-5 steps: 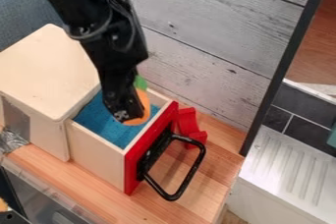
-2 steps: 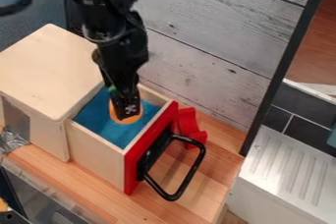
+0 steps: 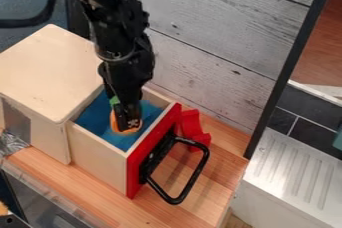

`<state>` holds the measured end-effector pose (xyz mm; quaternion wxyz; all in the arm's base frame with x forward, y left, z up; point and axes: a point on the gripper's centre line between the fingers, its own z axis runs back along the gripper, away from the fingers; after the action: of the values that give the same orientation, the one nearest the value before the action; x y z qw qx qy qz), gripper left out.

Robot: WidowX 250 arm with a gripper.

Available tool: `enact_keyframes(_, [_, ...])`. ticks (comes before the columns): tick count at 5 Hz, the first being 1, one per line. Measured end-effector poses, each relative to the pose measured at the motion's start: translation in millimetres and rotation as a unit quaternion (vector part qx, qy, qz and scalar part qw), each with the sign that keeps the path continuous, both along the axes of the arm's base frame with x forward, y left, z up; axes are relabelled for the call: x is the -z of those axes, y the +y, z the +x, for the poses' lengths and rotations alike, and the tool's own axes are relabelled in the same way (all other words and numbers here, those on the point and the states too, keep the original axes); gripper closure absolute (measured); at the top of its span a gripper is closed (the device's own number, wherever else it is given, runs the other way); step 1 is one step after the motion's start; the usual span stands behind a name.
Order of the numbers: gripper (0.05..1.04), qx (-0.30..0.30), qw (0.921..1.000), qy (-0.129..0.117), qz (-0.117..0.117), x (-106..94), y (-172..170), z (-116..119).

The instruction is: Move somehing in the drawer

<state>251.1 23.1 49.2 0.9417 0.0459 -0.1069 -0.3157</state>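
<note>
The wooden drawer [image 3: 99,161] with a red front and black handle is pulled out of its pale cabinet, its inside blue. Over its opening hangs my gripper [image 3: 125,122], tips down inside the drawer. An orange object with a green top [image 3: 115,120] is at the fingertips, partly hidden behind them. It looks held between the fingers, low in the drawer; whether it touches the blue bottom I cannot tell.
The cabinet top [image 3: 47,67] lies left of the drawer. A red block piece [image 3: 192,127] stands behind the drawer front, near the grey plank wall [image 3: 220,37]. A white ribbed drainer [image 3: 294,167] is at the right.
The arm has swung a little and become more upright. The orange object, carried with the gripper, has shifted left and slightly lower in the drawer.
</note>
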Motion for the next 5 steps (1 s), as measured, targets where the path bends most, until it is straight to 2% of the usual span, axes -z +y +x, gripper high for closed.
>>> enact_keyframes(1, [0.152, 0.002, 0.9999, 0.002, 0.010, 2.7, 0.4, 0.7])
enact_keyframes(2, [0.081, 0.002, 1.0000, -0.005, 0.004, 1.9, -1.3, 2.8])
enact_keyframes(4, [0.083, -0.007, 0.9999, -0.011, 0.003, -5.0, -1.9, -2.2])
enact_keyframes(5, [0.083, -0.008, 0.9998, -0.016, 0.002, -15.7, -2.5, -6.7])
